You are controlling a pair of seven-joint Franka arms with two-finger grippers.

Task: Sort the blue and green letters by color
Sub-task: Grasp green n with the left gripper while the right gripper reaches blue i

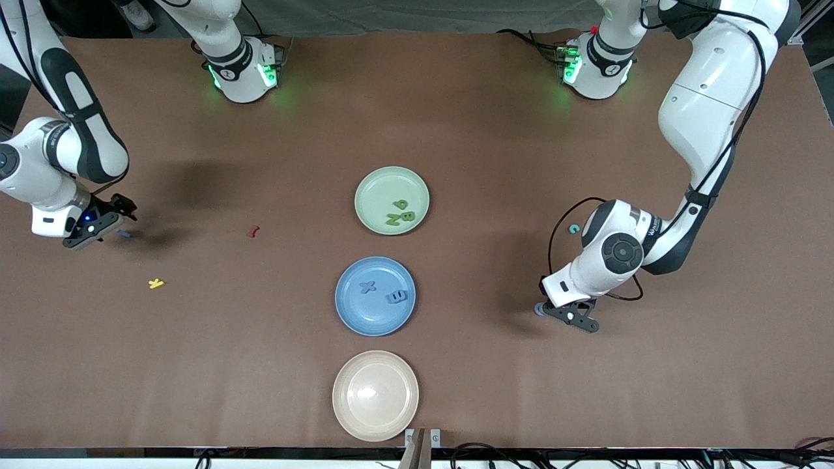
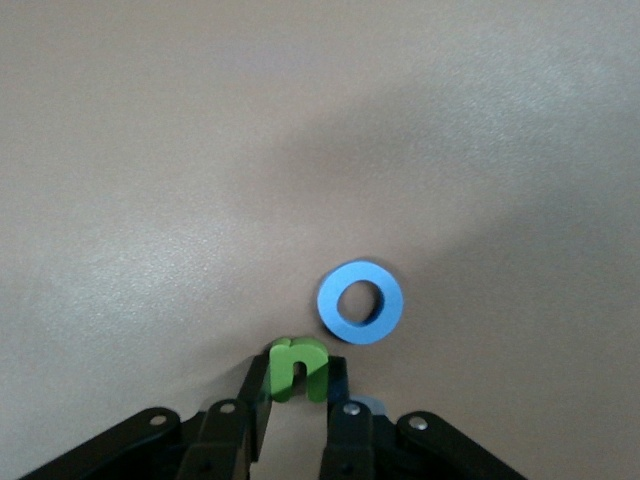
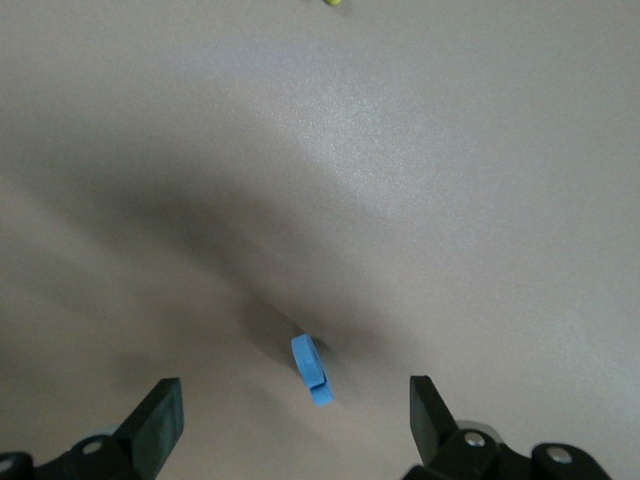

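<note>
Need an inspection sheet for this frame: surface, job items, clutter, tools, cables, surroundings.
Surface: brown table, three plates in a row down the middle.
Job's things: green plate holds green letters; blue plate holds blue letters; cream plate holds nothing seen. Green n in the left tool, blue ring beside it. One blue letter lies under the right tool.
Clutter: yellow letter, dark red letter, teal piece.
Tools: left tool shut on the green n at table level; right tool open, straddling the blue letter.
Cables: black cable loops by the left arm.
Surroundings: grey backdrop and a shoe at the top left, black cables along the bottom edge.
</note>
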